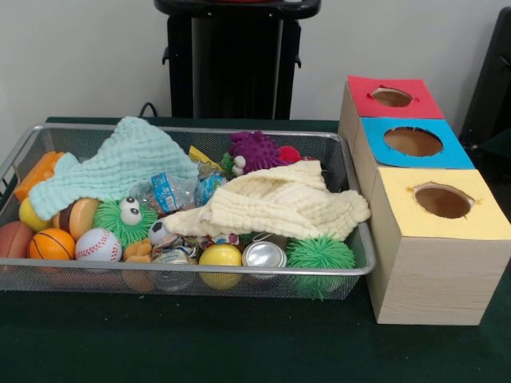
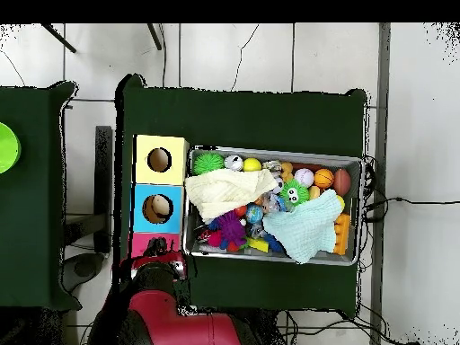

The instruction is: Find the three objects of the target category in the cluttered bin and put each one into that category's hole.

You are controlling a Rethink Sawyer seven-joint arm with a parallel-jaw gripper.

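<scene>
The tool cannot be made out in either view, so its state cannot be told. The arm (image 2: 171,310) shows only from overhead, a red and black mass drawn back at the bottom, partly covering the red box (image 2: 151,243). The front view shows just the black pedestal (image 1: 235,56). The bin (image 1: 363,267) sits on the dark green tabletop (image 1: 200,343), just beside the three boxes (red, blue (image 1: 413,142), yellow (image 1: 441,201), each with a round hole). A mint cloth (image 1: 120,163) and a cream cloth (image 1: 279,203) lie over the clutter of balls, spiky toys and a can (image 1: 263,254). Overhead, pale floor tiles (image 2: 243,54) surround the table, with another green surface (image 2: 27,198) alongside.
</scene>
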